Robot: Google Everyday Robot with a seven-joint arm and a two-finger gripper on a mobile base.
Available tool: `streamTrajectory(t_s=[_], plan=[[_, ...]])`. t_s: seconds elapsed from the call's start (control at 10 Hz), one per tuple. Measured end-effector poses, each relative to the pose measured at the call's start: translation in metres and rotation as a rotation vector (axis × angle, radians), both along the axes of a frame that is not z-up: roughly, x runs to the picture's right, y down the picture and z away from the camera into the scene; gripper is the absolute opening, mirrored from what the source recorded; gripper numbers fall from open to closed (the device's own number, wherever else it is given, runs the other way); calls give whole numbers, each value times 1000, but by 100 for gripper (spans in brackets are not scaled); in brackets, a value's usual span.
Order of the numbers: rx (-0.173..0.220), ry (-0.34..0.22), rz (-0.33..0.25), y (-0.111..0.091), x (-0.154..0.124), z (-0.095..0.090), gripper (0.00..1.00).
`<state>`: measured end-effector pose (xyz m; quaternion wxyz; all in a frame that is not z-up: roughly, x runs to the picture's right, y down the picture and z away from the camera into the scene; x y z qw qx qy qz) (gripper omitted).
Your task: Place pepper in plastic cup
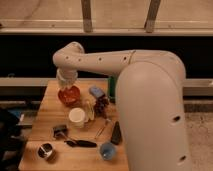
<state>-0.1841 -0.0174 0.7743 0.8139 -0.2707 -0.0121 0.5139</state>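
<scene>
The claw (67, 82) is clenched and hangs just above the orange bowl (69, 96), behind and left of the white cup (76, 116) on the table (44, 114). The light-blue plastic cup (107, 150) stands in front and right of the white cup. I cannot tell whether the claw holds the pepper.

My arm (125, 65) reaches across toward the view's left, elbow bent, and my gripper (66, 81) hangs there pointing down, fingers pressed together.
</scene>
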Motion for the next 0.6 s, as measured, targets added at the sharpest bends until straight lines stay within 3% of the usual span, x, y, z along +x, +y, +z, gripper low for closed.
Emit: streamTrajectory(t_s=[0.3,0.6], plan=[[-24,65,74,18,47,-19,0],[-78,145,150,45,99,-42,0]])
